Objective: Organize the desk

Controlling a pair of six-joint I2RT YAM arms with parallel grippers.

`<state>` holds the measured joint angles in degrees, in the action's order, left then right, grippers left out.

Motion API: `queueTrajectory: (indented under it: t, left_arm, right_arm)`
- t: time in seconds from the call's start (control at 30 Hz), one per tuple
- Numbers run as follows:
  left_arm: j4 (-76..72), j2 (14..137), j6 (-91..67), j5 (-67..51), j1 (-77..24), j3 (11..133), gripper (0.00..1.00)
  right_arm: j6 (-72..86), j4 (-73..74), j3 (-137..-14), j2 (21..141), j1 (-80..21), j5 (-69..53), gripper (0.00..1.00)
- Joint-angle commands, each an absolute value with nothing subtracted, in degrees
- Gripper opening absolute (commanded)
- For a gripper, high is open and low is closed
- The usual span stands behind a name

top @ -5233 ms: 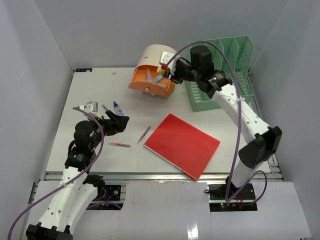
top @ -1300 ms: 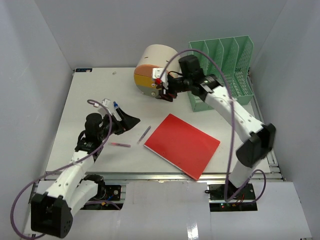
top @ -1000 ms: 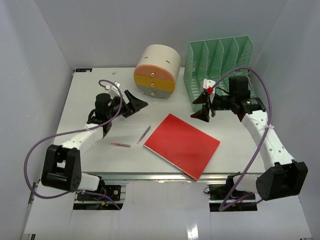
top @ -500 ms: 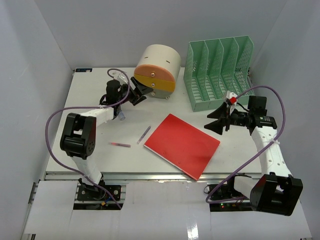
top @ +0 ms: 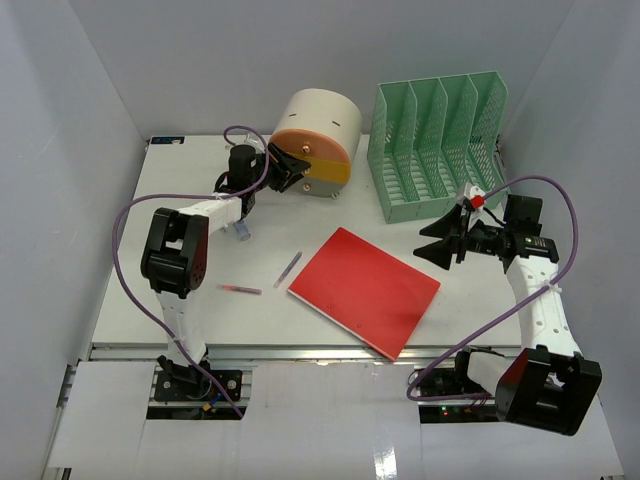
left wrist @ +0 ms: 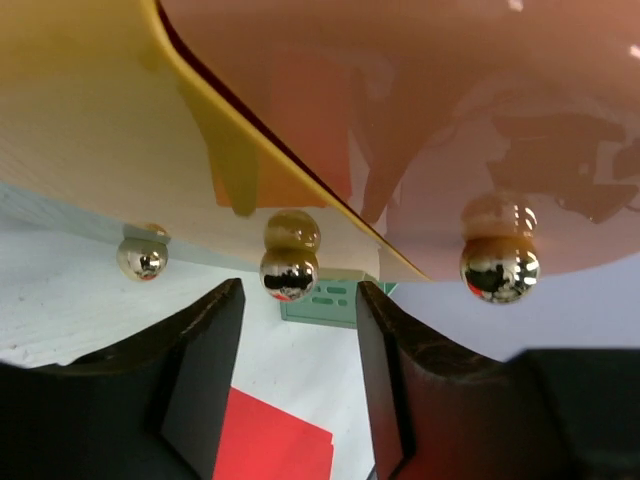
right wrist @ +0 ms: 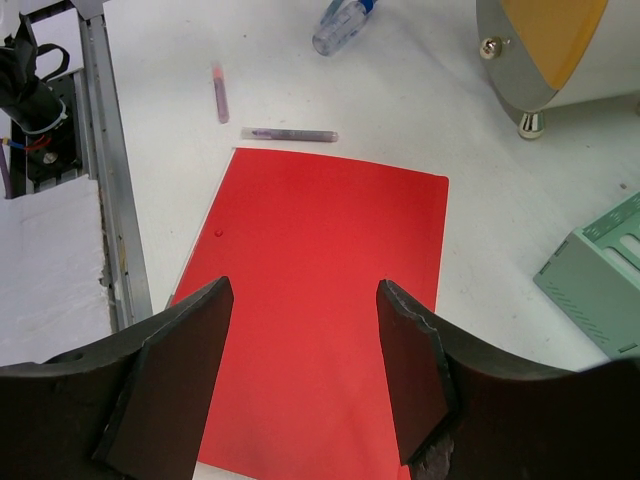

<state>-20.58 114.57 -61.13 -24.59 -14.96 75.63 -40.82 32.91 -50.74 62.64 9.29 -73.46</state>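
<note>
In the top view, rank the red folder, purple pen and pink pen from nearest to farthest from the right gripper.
1. red folder, just left of the right gripper.
2. purple pen, past the folder's left edge.
3. pink pen, farthest left.

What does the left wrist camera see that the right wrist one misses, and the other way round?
Only the left wrist view: the left gripper, open, its fingers either side of the middle knob on the drawer unit.
Only the right wrist view: the right gripper, open and empty, a pink pen, a purple pen, a blue-capped item and the rail.
Both: the drawer unit, the folder, the rack and the desk.
</note>
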Motion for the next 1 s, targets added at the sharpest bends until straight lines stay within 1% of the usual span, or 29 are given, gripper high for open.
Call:
queueTrajectory:
  t: [0.0, 0.1, 0.33, 0.4, 0.5, 0.67, 0.77, 0.97]
  left_arm:
    - [-20.2, 116.2, -62.7, -22.4, -14.9, 79.0, 0.56]
    - [-20.4, 117.1, -63.2, -22.6, -14.9, 79.9, 0.52]
    - [-20.7, 118.7, -63.2, -24.1, -14.9, 81.2, 0.46]
    - [-21.0, 118.7, -63.3, -24.3, -14.9, 81.1, 0.44]
    - [-21.8, 118.4, -63.7, -24.8, -14.9, 80.2, 0.37]
    - [-24.1, 116.2, -64.3, -26.0, -14.9, 77.4, 0.27]
    - [-25.4, 113.6, -63.7, -26.7, -14.9, 73.4, 0.20]
    - [-26.5, 105.6, -60.6, -28.7, -14.9, 65.1, 0.17]
  right_arm:
    - [-40.3, 32.0, -50.4, 62.0, 9.9, -76.0, 0.66]
    - [-40.3, 32.0, -50.3, 62.1, 10.2, -76.1, 0.66]
    - [-40.3, 32.0, -50.3, 62.5, 10.4, -76.1, 0.66]
    - [-40.3, 31.9, -50.3, 62.6, 10.5, -76.1, 0.66]
    - [-40.3, 32.0, -50.2, 62.8, 10.5, -76.1, 0.66]
    - [-40.3, 32.0, -50.1, 63.2, 10.6, -75.8, 0.66]
    - [-40.4, 32.0, -50.1, 63.4, 10.6, -75.5, 0.66]
    - [-40.1, 31.7, -49.9, 64.0, 10.6, -75.1, 0.66]
